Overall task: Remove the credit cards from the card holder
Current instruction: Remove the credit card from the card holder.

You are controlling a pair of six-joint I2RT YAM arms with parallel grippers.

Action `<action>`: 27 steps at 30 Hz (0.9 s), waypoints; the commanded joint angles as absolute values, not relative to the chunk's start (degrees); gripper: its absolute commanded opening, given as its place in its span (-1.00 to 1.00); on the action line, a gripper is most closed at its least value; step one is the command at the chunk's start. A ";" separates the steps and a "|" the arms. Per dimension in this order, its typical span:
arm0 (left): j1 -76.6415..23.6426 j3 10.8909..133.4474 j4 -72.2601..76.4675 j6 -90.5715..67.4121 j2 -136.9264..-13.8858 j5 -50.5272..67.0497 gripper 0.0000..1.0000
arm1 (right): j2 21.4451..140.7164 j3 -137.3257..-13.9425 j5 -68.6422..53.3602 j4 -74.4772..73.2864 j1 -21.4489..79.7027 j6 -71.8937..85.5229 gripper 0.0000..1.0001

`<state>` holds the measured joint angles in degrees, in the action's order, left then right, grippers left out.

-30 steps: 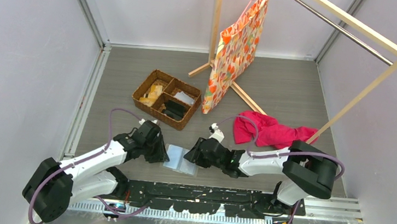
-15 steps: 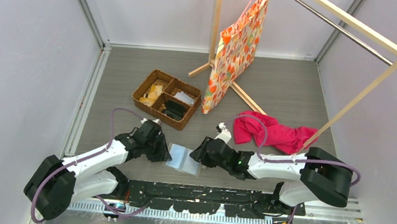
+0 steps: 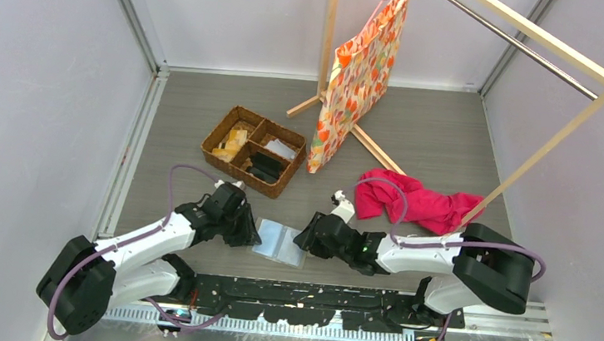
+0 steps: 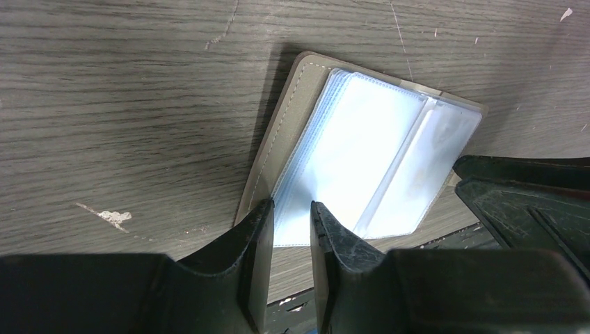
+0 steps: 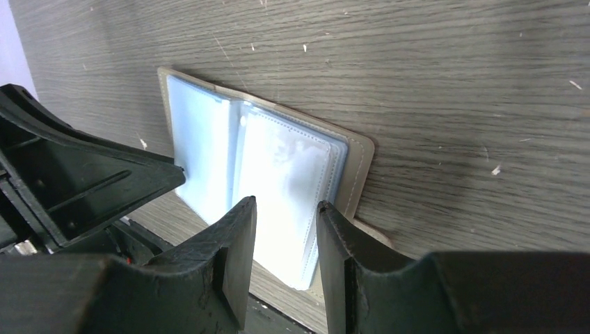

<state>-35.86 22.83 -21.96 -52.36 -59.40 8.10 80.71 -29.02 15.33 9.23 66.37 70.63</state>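
We see the small flat folding card holder (image 3: 278,242), grey-olive outside and pale blue inside, lying open and flat on the grey wood-look table (image 3: 436,133), close to the near edge. Its long side runs from left to right, and the left end sits a bit farther back. The fold runs across the middle. Inside are thin, shiny, see-through sleeves stacked like pages, with stitching along the soft cover.

A whitish-grey flat shape (image 4: 426,174) shows through the sleeve on the right half (it looks like a card, but we cannot tell for sure).

The left gripper (image 4: 292,209) is at the holder's left end and the right gripper (image 5: 286,205) is at its right end. Both have their black jaws a little apart, with the sleeve edge showing in the gap. We cannot tell if the tips touch it.

Behind the left gripper is a brown wicker basket with boxes inside (image 3: 238,173), near the holder but not touching. A crumpled pink-red cloth (image 3: 413,200) lies behind the right arm. A flowery orange bag (image 3: 357,84) hangs on a light wooden rack (image 3: 537,34) at the back.
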 commanded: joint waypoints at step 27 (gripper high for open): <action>-35.92 20.81 -20.92 -51.34 -61.19 7.79 -0.45 | 87.97 -36.75 11.59 12.99 67.37 67.74 -0.17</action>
